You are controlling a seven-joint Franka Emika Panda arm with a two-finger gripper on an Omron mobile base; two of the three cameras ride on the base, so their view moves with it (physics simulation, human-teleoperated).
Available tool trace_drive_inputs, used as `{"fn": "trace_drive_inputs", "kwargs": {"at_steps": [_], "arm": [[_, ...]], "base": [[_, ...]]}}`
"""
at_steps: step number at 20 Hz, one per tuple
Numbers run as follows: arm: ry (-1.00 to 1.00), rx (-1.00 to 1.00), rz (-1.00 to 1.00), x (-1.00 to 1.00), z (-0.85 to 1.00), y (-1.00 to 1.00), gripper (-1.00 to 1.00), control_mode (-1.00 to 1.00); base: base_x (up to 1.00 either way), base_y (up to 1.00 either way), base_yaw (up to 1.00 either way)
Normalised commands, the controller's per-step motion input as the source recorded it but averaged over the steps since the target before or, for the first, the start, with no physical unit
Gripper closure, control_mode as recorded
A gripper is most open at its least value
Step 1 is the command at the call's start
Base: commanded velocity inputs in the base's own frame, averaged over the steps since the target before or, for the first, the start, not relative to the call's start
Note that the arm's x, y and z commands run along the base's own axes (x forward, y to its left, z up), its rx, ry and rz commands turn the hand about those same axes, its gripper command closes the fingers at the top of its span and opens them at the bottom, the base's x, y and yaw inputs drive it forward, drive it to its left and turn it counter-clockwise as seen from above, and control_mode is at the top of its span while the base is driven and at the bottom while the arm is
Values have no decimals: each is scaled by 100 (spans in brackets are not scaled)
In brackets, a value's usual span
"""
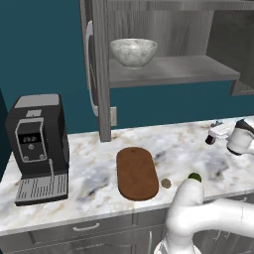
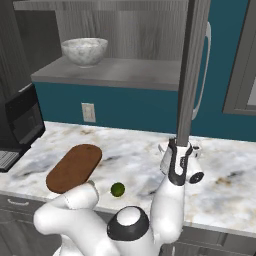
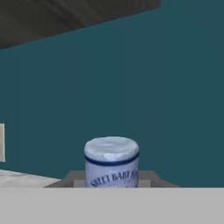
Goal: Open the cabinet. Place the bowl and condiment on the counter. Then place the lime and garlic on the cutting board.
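Condiment (image 3: 111, 161) is held between the gripper (image 1: 214, 136) fingers above the counter (image 1: 99, 168); bowl (image 1: 133, 52) is shelved in the cabinet (image 1: 168, 69).

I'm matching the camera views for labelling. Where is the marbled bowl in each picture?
Left base view: bowl upper centre, on the cabinet shelf.
Right base view: bowl upper left, on that shelf.
Hand view: not in it.
Shared landmark: the cutting board on the counter below.
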Motion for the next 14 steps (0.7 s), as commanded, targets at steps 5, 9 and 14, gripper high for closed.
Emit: {"fn": "trace_drive_inputs", "kwargs": {"at_steps": [5, 9, 14], "arm": [[0, -7, 0, 66, -29, -3, 100, -100], [0, -5, 0, 57, -37, -19, 100, -100], [0, 0, 2, 44, -46, -51, 100, -100]], "base": [[0, 0, 0], [0, 0, 0], [0, 0, 0]]}}
